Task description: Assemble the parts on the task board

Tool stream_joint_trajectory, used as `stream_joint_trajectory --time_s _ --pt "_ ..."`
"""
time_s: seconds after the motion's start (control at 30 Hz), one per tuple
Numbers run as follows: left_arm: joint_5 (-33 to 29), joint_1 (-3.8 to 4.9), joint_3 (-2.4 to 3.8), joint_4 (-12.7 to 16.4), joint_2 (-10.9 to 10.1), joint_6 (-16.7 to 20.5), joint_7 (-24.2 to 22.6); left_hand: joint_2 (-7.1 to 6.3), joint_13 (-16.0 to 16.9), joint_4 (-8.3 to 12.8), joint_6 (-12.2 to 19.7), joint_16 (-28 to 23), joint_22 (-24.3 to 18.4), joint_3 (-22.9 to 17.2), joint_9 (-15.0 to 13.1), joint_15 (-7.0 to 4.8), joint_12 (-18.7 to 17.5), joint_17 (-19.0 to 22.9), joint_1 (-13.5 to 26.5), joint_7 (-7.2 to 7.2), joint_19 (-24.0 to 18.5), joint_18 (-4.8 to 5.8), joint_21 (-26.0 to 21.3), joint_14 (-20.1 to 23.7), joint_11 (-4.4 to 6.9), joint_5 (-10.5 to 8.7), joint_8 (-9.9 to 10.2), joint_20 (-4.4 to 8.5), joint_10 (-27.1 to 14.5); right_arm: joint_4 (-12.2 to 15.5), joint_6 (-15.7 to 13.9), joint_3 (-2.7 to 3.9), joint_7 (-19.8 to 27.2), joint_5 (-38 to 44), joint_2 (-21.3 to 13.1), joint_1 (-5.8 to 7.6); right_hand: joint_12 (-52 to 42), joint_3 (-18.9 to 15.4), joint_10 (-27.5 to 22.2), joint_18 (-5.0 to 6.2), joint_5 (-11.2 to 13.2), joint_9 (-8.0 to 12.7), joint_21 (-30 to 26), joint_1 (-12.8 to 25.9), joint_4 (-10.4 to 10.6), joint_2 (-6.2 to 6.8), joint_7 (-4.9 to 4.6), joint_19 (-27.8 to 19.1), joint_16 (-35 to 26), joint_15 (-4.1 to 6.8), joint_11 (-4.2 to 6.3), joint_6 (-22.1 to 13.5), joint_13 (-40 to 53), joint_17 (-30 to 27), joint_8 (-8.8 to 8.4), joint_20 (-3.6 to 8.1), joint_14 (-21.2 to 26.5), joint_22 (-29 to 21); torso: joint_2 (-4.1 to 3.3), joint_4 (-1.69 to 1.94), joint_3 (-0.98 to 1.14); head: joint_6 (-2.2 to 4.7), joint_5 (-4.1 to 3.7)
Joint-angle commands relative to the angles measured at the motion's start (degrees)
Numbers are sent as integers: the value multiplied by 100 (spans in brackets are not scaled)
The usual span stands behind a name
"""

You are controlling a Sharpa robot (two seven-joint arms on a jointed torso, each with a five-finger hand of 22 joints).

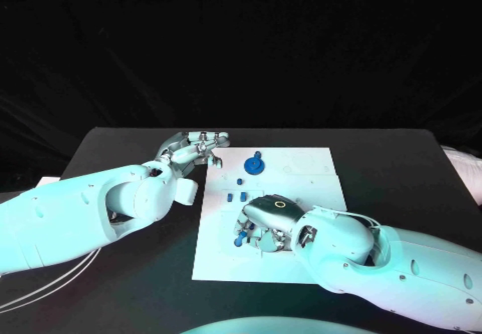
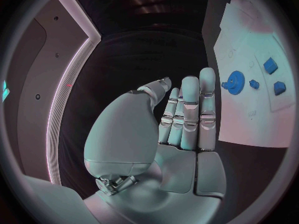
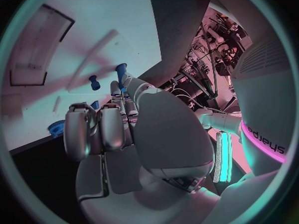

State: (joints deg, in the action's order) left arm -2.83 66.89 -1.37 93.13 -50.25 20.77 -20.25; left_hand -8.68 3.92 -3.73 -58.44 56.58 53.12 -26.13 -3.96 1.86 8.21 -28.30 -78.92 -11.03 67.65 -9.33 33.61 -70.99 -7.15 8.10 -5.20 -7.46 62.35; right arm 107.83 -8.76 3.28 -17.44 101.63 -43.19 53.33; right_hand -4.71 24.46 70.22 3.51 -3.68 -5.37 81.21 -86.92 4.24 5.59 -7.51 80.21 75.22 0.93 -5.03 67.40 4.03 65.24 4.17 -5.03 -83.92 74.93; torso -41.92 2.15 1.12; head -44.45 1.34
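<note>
Head view first: task board (image 1: 301, 170) is lying as a white plate in the middle of the black table (image 1: 402, 149), with a blue gear (image 1: 254, 165) sitting flat near its far end and two small blue blocks (image 1: 235, 196) just below it. Right hand (image 1: 263, 224) is hovering low over the near half of the board, fingers curled downward around a small blue peg (image 1: 240, 241) at their tips. Left hand (image 1: 198, 148) is waiting off the board's far corner, over bare table.

Left wrist view now: left hand (image 2: 181, 117) is showing fingers straight and together, palm bare, holding nothing. Beyond it the gear (image 2: 234, 80) is lying flat on the board, well apart from the fingers.

Right wrist view: right hand (image 3: 115, 119) is pinching a blue peg (image 3: 120, 72) between thumb and fingertips, its long axis running out past the fingertips towards the white board, wider end outermost. Another blue peg (image 3: 94, 82) is standing on the board just beside it, and the gear's toothed rim (image 3: 56, 128) is peeking out behind the curled fingers.

Judging by looks, these pieces are light, rigid plastic, smooth enough to twist in a pinch. Best hold on the peg is probably across its shaft, leaving the end free for seating; the gear would want gripping by its rim.
</note>
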Motion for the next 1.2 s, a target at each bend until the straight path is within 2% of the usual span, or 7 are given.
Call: stream_joint_trajectory --time_s 0.03,0.4,0.53,0.77,1.03,1.13,1.2 --pt "-21 0 3 12 4 -99 -30 23 -7 8 28 -13 -8 41 7 -3 31 8 4 -17 -15 -111 -24 41 9 -25 -26 -3 -49 -25 308 -25 -122 251 25 -12 -24 121 150 -6 -19 -10 0 -5 -80 -54 -19 8 12 -20 122 4 9 1 4 -38 -186 192 1 4 -2 -1 -1" --pt "-21 0 3 15 0 -93 -23 23 -7 8 28 -13 -8 41 7 -3 31 8 4 -17 -15 -111 -24 41 9 -25 -26 -3 -49 -65 371 -81 -38 176 118 -20 115 -52 -73 5 -276 36 -40 481 60 180 -53 -36 -18 -83 54 -221 -30 -55 -68 -91 -171 147 2 3 0 -16 4" --pt "-21 0 3 16 -3 -92 -22 23 -7 8 28 -13 -8 41 7 -3 31 8 4 -17 -15 -111 -24 41 9 -25 -26 -3 -49 -74 262 -88 -16 120 120 -22 122 -263 -577 26 -287 122 -107 718 170 346 -108 -100 -57 -165 -36 -575 -57 -121 -72 -155 -151 60 5 3 -4 -17 2" --pt "-21 0 3 15 -3 -95 -17 23 -7 8 28 -13 -8 41 7 -3 31 8 4 -17 -15 -111 -24 41 9 -25 -26 -3 -49 -79 3 -92 -31 126 75 -24 83 -646 -1189 69 -481 152 -242 737 166 345 -53 -218 -136 -242 -141 -895 -40 -251 -64 -238 -115 -112 4 1 2 -11 -3" --pt "-21 0 3 8 -6 -100 -6 27 -7 12 31 -11 -13 51 7 -2 39 14 7 -16 -14 -112 -31 44 9 -24 -27 -5 -59 37 -779 -87 84 73 -104 -64 46 -1284 -1560 142 -455 155 -473 691 273 330 3 -419 -343 -309 -220 -1207 -35 -563 -60 -298 -29 -411 7 -5 3 11 -22" --pt "-21 -1 3 3 -6 -108 -1 26 -8 13 33 -10 -14 54 7 -2 39 16 7 -17 -13 -112 -32 44 8 -24 -27 -5 -65 174 -1129 -37 183 -46 -291 -75 -34 -1576 -1619 158 -451 146 -543 555 362 286 -19 -458 -415 -308 -225 -1250 -28 -654 -57 -308 -16 -492 11 -7 6 29 -47" --pt "-21 -3 3 1 -6 -112 1 26 -8 13 33 -10 -14 54 7 -2 39 16 7 -17 -13 -112 -32 44 8 -24 -27 -5 -65 279 -1251 32 208 -234 -463 -77 -115 -1643 -1538 158 -471 138 -548 492 392 240 -45 -449 -426 -292 -201 -1219 -16 -666 -46 -300 -20 -495 13 -9 4 50 -67"
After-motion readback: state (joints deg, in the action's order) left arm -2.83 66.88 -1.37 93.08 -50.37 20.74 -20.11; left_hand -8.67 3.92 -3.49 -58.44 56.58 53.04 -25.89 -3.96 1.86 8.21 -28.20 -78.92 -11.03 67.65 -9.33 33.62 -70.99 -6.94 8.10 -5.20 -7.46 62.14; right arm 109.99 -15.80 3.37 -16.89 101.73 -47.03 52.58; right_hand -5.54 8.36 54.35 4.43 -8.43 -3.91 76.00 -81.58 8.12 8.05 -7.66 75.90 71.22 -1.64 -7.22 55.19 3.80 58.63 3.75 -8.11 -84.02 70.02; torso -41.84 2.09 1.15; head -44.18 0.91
